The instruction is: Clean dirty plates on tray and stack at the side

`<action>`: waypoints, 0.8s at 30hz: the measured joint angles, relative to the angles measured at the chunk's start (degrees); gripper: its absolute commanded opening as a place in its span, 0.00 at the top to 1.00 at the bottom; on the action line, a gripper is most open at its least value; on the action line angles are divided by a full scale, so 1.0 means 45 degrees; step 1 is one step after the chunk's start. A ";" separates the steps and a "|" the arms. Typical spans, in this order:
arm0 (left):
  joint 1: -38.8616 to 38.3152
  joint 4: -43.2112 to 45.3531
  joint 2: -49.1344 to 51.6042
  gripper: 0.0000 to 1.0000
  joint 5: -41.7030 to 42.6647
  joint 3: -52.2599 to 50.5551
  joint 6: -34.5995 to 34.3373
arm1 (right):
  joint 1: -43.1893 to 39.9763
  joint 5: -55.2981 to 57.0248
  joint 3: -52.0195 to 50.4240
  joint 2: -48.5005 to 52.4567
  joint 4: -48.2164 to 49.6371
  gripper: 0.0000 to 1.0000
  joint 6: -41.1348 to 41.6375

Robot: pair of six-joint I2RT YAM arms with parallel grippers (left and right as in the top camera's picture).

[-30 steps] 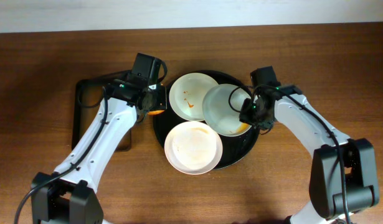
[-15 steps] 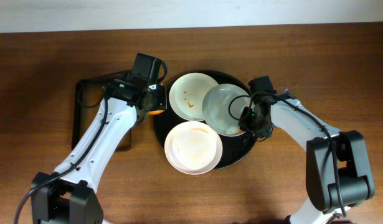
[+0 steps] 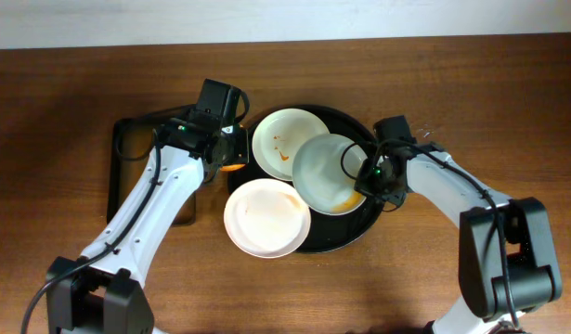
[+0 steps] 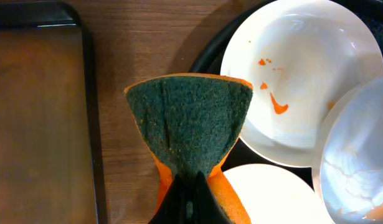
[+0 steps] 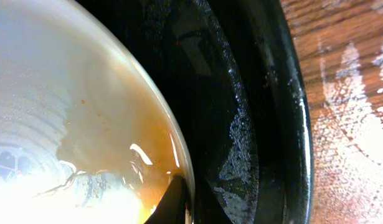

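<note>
Three white plates lie on the round black tray (image 3: pixel 359 232). The far plate (image 3: pixel 280 139) (image 4: pixel 303 74) carries red sauce spots. The right plate (image 3: pixel 327 172) (image 5: pixel 73 124) is tilted and overlaps it, with brownish sauce near its right rim. My right gripper (image 3: pixel 367 176) (image 5: pixel 186 208) is shut on that rim, one finger inside and one outside. The front plate (image 3: pixel 266 218) hangs over the tray's left front edge. My left gripper (image 3: pixel 231 153) (image 4: pixel 192 202) is shut on a green-and-orange sponge (image 4: pixel 191 127), which is held over the wood left of the tray.
A rectangular black tray (image 3: pixel 127 176) (image 4: pixel 38 118) with a brownish inside lies left of the round tray, under my left arm. Bare wooden table (image 3: pixel 508 111) surrounds both trays.
My right gripper has closed on the right plate's rim and shifted it left. The front plate has slid left, partly off the tray. The left arm has not moved.
</note>
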 measured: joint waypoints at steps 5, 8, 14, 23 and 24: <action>0.0000 0.0000 0.0000 1.00 0.0005 0.0000 0.0000 | 0.0005 0.2205 0.1059 -0.1506 -0.1749 0.96 -0.1389; 0.0000 0.0000 0.0000 1.00 0.0000 0.0000 0.0000 | 0.0005 0.4265 0.1681 -0.2909 -0.2001 0.96 -0.2943; 0.0000 0.0000 0.0000 1.00 0.0000 0.0000 0.0000 | 0.0019 0.6829 0.1710 -0.3283 -0.2463 0.96 -0.4745; 0.0000 0.0024 0.0000 1.00 0.0000 0.0000 0.0000 | 0.3755 1.1686 0.1710 -0.3283 -0.3026 0.96 -0.5163; 0.0000 0.0024 0.0000 1.00 0.0000 0.0000 0.0000 | 0.4099 1.2046 0.1710 -0.3283 -0.3041 0.96 -0.5163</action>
